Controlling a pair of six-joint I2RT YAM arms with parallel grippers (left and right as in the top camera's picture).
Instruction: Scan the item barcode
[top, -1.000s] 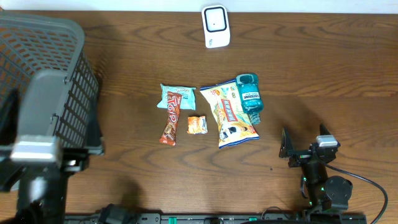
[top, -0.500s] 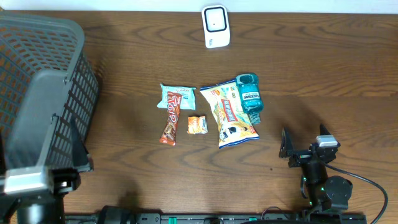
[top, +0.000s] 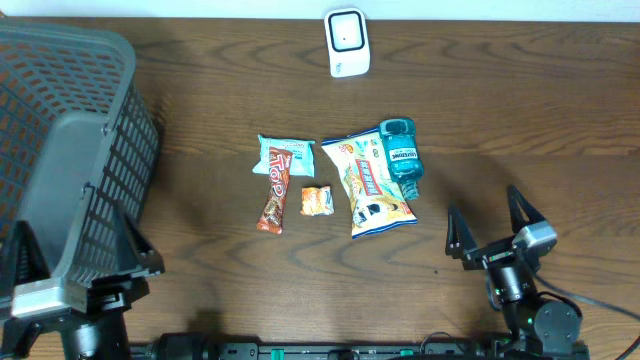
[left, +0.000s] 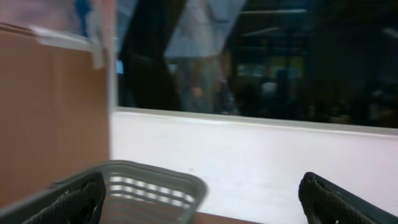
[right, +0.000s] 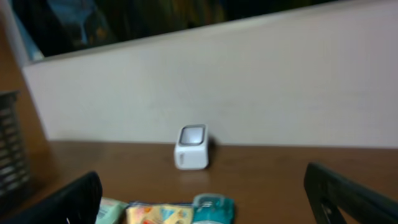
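Dark grey plastic mesh basket (top: 70, 150): placed far left of white box-shaped barcode scanner (top: 347, 42).
Left gripper (top: 75, 255), right gripper (top: 488, 222): fingers spread wide, nothing held; both moving on near side, well apart from scanner.
Yellow crinkled snack bag (top: 372, 190), teal mouthwash bottle (top: 400, 150), light-blue packet (top: 285, 157), red-brown chocolate bar wrapper (top: 273, 195), small orange sweet (top: 317, 200): clustered between scanner and grippers, untouched.
Judged: nothing scanned yet; pick, lift, barcode presentation all left.
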